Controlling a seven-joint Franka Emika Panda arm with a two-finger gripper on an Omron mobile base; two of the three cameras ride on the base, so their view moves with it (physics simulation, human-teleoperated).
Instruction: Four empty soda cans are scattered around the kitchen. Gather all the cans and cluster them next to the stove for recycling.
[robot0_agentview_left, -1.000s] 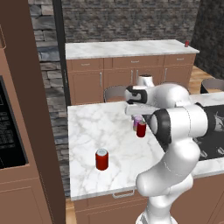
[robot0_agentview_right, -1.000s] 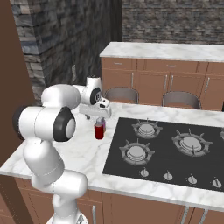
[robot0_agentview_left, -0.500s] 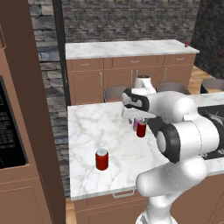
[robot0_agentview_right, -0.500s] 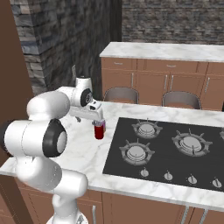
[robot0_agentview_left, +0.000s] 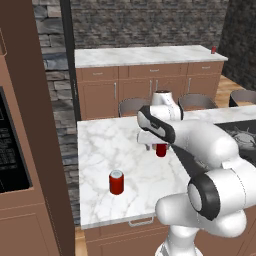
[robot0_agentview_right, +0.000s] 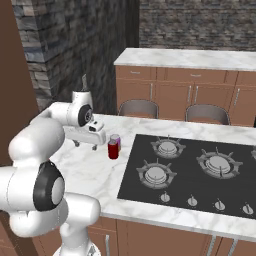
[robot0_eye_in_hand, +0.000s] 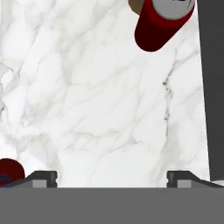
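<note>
- Two small drink cans stand upright, touching or nearly so, on the white marble bench (robot0_agentview_right: 95, 175) just left of the flat black glass stove (robot0_agentview_right: 200, 172) with round burners: a red can with silver top (robot0_agentview_right: 113, 149) and, right behind it, a purple-pink can (robot0_agentview_right: 116, 140).
- Gripper (robot0_agentview_right: 86, 144) hangs above the bench just left of that pair, jaws spread wide, holding nothing; fingertips (robot0_eye_in_hand: 41, 178) bare marble between.
- Another red silver-topped can (robot0_agentview_left: 116, 182) stands upright near the bench's front edge, well apart from the stove.
- Fourth red can (robot0_agentview_left: 213, 50) sits on the far marble bench against the stone wall, at its right end.
</note>
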